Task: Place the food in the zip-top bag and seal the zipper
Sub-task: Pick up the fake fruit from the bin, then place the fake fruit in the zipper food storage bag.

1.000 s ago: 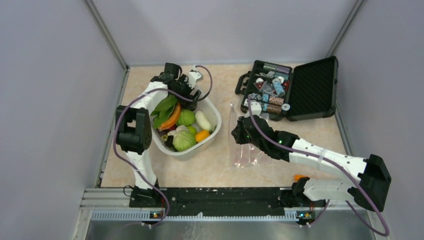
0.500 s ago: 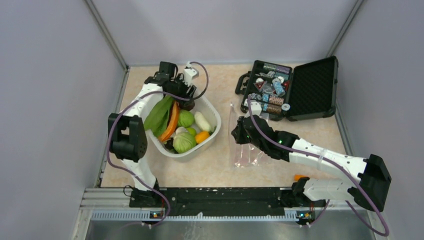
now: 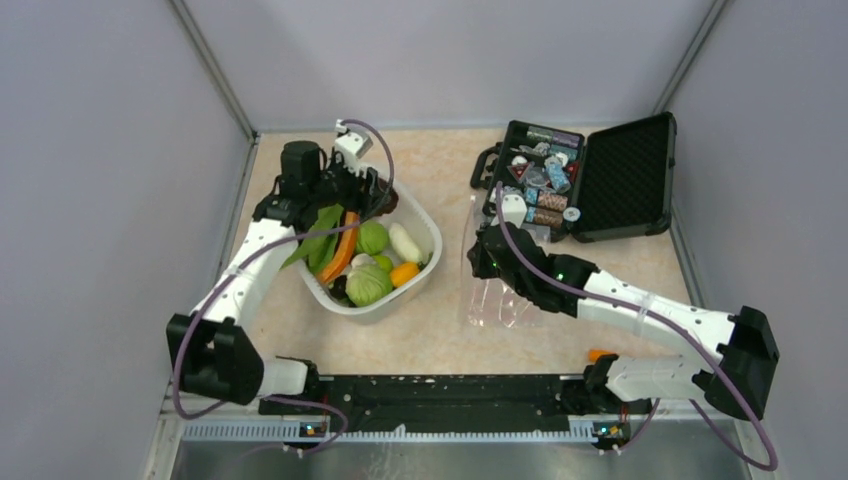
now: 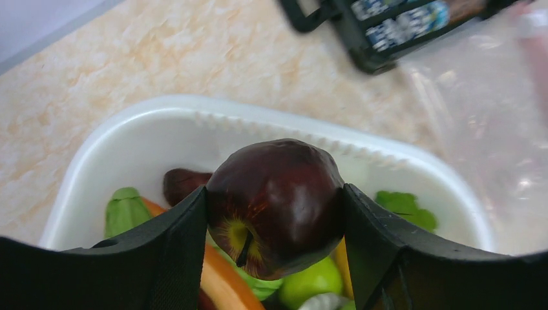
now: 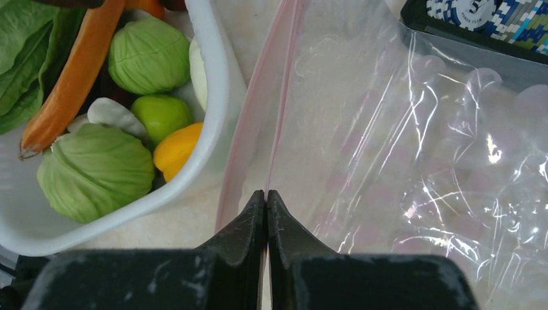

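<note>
Scanning from the left: the left gripper [image 3: 358,192] hangs over the far-left rim of the white plastic tub [image 3: 428,228]. Its jaws are part-way apart, clamped on the dark purple round piece [image 4: 278,194], which sits clear above the rest of the food.

In the tub are green leafy pieces [image 3: 315,235], an orange carrot [image 3: 342,250], green cabbages [image 3: 369,283], a white radish [image 3: 406,241] and a small yellow-orange piece [image 3: 404,272].

Just right of the tub, the clear crinkly zip-top bag [image 3: 495,300] lies on the beige table [image 3: 440,160]. Its mouth gapes toward the tub and the pink-red zipper strip [image 5: 252,110] is unsealed.

The right gripper [image 5: 266,203] is fully closed, pinching one lip of that mouth at the strip. No food is in the bag.

Far right, an open black case [image 3: 620,175] sits beside the bag's far end.
</note>
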Controlling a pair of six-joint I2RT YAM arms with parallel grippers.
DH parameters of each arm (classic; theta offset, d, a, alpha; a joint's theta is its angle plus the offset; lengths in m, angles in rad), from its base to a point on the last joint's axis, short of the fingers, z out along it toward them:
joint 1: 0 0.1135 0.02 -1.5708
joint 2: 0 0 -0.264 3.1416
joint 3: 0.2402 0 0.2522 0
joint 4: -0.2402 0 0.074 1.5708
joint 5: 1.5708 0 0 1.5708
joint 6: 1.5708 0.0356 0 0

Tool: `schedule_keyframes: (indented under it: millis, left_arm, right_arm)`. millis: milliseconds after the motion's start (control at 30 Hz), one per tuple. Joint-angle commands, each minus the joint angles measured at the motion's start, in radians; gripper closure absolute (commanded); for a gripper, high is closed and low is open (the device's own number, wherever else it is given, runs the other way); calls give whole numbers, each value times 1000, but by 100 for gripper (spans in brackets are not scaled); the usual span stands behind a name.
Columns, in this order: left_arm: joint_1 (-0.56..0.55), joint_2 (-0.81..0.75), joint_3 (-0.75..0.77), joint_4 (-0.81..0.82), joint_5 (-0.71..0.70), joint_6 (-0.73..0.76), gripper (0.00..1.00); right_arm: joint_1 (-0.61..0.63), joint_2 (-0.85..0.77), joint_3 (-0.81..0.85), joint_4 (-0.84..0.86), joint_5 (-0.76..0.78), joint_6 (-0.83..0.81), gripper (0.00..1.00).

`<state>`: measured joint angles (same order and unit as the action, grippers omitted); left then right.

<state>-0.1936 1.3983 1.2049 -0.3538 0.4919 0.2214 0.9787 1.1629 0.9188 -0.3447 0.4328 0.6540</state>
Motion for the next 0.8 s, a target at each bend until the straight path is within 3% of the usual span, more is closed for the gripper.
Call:
schedule_keyframes:
  millis: [0,167,400,533,767]
  left_arm:
    - [-31,-175,-118,276,149,-207,72]
    - [-85,-318,-235,393,204,-384,73]
    - [-271,-442,-414,630,181,-623,72]
    - [-366,-454,-462,664,102,-633,72]
    - [-429,-417,-495,711,82,-663,72]
  right_arm:
    - [-7,25,58,21,51,0,100]
    - [-10,32,54,69,71,16,100]
    - [-33,40,42,128,-6,54,100]
    - [-47,26,26,160,-43,78,100]
    - [-63,4,9,171,-61,99,100]
